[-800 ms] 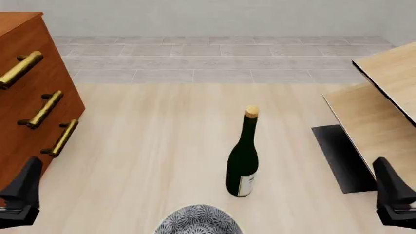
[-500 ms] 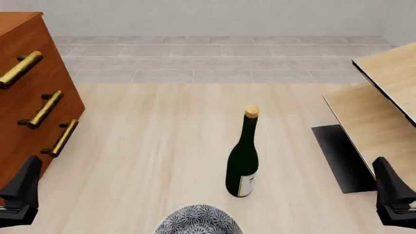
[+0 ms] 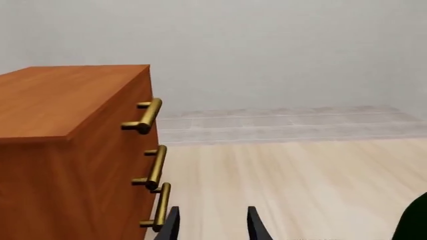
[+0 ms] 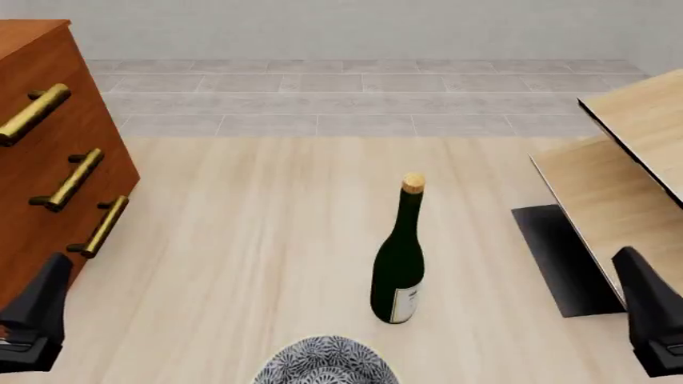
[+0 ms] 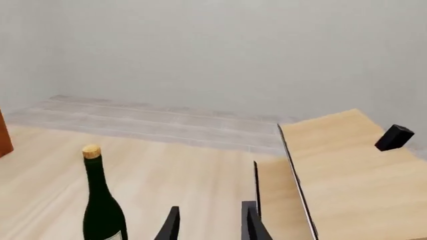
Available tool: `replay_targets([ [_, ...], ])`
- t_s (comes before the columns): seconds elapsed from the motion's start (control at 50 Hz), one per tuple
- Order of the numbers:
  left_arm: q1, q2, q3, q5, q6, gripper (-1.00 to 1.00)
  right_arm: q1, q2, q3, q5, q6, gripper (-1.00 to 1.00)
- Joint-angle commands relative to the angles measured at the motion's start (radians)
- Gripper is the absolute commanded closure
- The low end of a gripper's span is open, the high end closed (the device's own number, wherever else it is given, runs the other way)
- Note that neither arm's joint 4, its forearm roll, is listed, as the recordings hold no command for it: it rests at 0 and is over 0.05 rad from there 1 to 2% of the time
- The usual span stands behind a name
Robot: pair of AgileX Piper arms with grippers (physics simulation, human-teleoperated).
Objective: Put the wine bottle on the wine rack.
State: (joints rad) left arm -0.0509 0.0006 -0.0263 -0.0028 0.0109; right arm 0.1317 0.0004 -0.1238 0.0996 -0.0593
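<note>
Rising slightly, right gripper (image 4: 653, 320) (wine bottle (image 4: 399, 258) unmoved).

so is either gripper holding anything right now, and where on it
Nothing is held. The wine bottle stands alone on the table, and both the left gripper and right gripper are open and empty.

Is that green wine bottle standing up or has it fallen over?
Standing upright. The wine bottle rests on its base on the table, cork pointing up, with neither arm touching it.

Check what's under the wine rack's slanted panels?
A black flat base lies on the table under the wine rack. Its right part is covered by the lower panel, so anything further in cannot be seen. No bottle there; the wine bottle stands apart.
</note>
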Motion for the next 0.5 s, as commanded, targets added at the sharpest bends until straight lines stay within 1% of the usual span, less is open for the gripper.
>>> replay_targets([
  [0.02,-0.030,0.000,0.004,-0.005,0.001,-1.00,0.121,0.000,-0.090,0.079,-0.024,-1.00],
  [0.04,-0.032,0.000,0.003,-0.005,0.004,-1.00,0.125,0.000,-0.092,0.084,-0.025,-1.00],
  [0.06,-0.037,0.000,-0.002,-0.004,0.017,-1.00,0.221,0.040,-0.105,0.076,-0.017,-1.00],
  [0.08,-0.037,0.000,-0.002,-0.004,0.017,-1.00,0.233,0.054,-0.109,0.070,-0.012,-1.00],
  [0.12,-0.035,0.000,-0.005,-0.002,0.016,-1.00,0.257,0.076,-0.114,0.055,-0.024,-1.00],
  [0.22,-0.035,0.000,0.004,-0.013,0.018,-1.00,0.299,0.119,-0.122,0.028,-0.023,-1.00],
  [0.3,-0.033,0.000,0.005,-0.020,0.018,-1.00,0.360,0.165,-0.137,0.001,-0.038,-1.00],
  [0.32,-0.033,0.000,0.005,-0.020,0.018,-1.00,0.360,0.166,-0.137,0.001,-0.038,-1.00],
  [0.42,-0.038,0.000,0.000,-0.022,0.024,-1.00,0.433,0.217,-0.160,-0.023,-0.039,-1.00],
  [0.5,-0.039,-0.001,0.017,-0.046,0.024,-1.00,0.467,0.263,-0.170,-0.054,-0.047,-1.00],
])
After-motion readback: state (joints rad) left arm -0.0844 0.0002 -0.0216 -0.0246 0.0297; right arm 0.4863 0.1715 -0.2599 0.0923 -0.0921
